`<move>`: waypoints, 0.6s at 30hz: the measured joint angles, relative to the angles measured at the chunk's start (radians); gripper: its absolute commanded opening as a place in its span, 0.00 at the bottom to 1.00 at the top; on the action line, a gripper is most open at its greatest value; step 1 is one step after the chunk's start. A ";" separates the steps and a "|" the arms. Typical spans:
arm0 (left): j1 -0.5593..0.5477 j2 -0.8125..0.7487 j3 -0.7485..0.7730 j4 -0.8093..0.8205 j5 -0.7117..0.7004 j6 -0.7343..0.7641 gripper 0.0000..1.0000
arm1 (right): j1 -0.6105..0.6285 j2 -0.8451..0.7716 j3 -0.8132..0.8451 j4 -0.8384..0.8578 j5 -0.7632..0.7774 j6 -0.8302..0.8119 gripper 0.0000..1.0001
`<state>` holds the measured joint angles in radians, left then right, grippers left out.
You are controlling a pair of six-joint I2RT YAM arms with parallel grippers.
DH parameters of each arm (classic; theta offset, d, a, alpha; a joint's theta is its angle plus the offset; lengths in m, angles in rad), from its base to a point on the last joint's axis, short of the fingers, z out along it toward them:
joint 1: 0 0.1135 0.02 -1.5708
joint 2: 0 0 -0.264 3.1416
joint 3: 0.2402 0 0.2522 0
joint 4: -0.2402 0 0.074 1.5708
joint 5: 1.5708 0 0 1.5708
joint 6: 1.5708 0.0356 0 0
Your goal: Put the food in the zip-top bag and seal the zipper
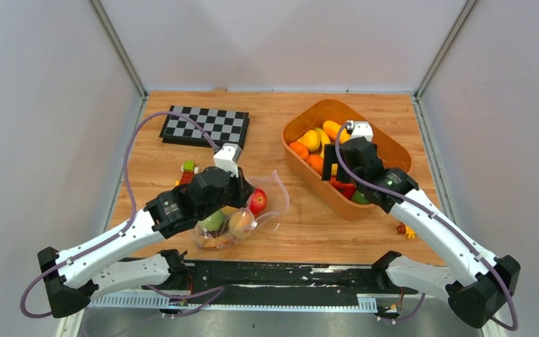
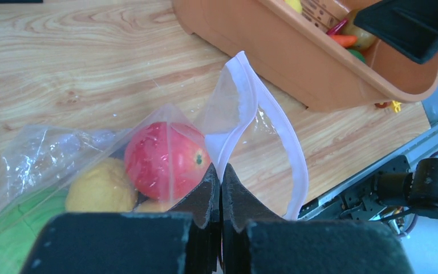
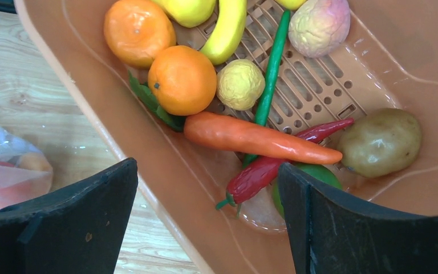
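Bag [image 2: 45,154] lying by the bench's [image 1: 309,225] near edge, left of middle, with apple [image 2: 165,160], yellow fruit [image 2: 100,185] and green fruit [image 2: 11,240] inside; mouth gaping, zipper [image 2: 274,103] unsealed. Left claw [image 2: 221,174] pinched shut on the bag's mouth edge. Right claw [image 3: 206,165] spread wide over the tub [image 3: 108,125] near the far right corner, gripping nothing. Seemingly midway: more food [image 3: 182,80] to fetch, then sealing to do

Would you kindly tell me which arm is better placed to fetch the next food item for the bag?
Right. The right gripper hangs open over the orange tub, above the carrot, while the left gripper is shut on the mouth edge of the zip-top bag.
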<state>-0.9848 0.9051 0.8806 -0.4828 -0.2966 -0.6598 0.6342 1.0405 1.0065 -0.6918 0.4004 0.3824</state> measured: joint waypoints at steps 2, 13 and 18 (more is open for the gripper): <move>0.000 -0.010 0.013 -0.008 -0.005 0.005 0.00 | -0.035 0.027 0.012 -0.006 -0.035 -0.005 0.93; 0.000 -0.061 0.079 -0.080 -0.055 0.030 0.00 | -0.142 0.147 0.019 -0.014 -0.225 -0.037 0.95; 0.000 -0.061 0.084 -0.083 -0.063 0.034 0.00 | -0.153 0.184 0.002 0.010 -0.282 -0.040 0.90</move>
<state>-0.9848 0.8444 0.9646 -0.5655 -0.3592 -0.6258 0.4812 1.2243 1.0080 -0.6815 0.1184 0.3420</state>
